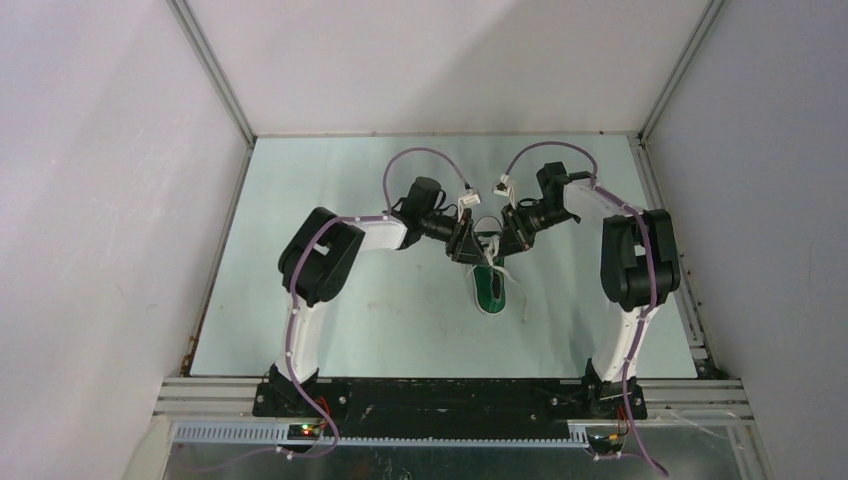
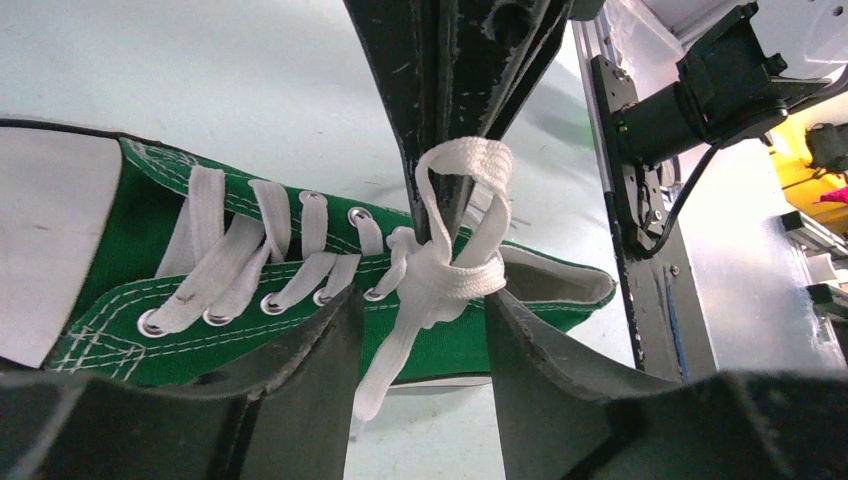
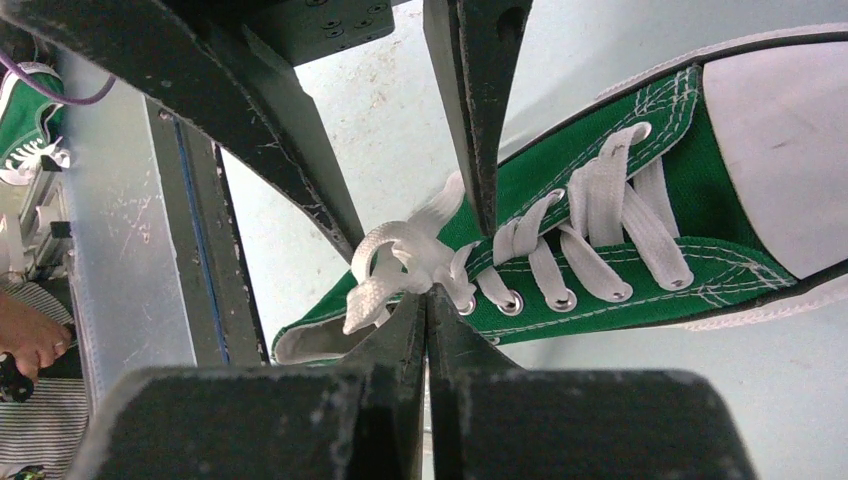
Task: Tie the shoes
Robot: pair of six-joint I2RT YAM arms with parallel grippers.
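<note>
Our right claw is closed on a white lace loop of the small green canvas sneaker, near the middle of the pale counter. Our left claw stands open. We fear a hard pull undoes the loose knot.

Pale table, 1 green sneaker on top

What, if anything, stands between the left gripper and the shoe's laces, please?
Nothing visible does: the open left gripper straddles the laces at their knot on the shoe. The right gripper, shut on a loop of the laces, sits on the opposite side.
</note>
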